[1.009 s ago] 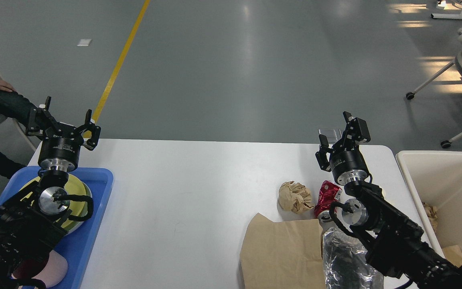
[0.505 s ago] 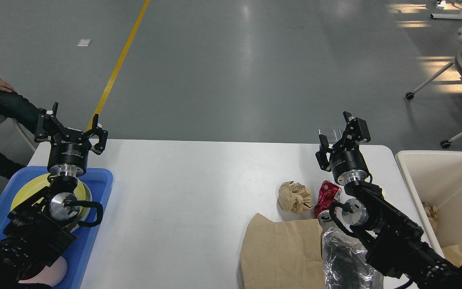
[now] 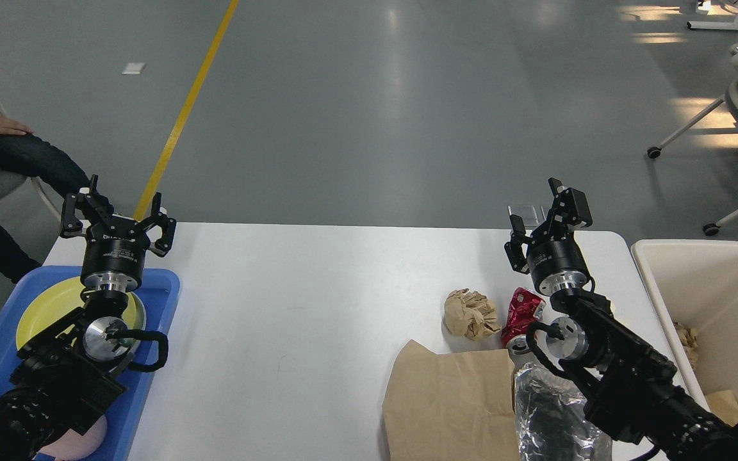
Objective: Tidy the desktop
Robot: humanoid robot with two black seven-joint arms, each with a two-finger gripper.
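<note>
The white desktop (image 3: 318, 301) fills the middle of the head view. On its right part lie a crumpled brown paper ball (image 3: 469, 312), a crushed red can (image 3: 523, 315), a flat brown paper bag (image 3: 449, 403) and a crumpled foil bag (image 3: 551, 416). My right gripper (image 3: 543, 206) is open and empty, raised above the desktop's far right edge, behind the can. My left gripper (image 3: 118, 208) is open and empty, raised over the far end of the blue tray (image 3: 154, 326).
The blue tray at the left holds a yellow plate (image 3: 49, 304) and a pink cup or bowl. A cream-white bin (image 3: 705, 301) stands at the right with brown paper scraps inside. A seated person (image 3: 4, 150) is at the far left, an office chair (image 3: 737, 109) at the far right.
My left arm has moved right and slightly toward me, uncovering more of the yellow plate. The right arm has not moved. The person's leg has shifted.
</note>
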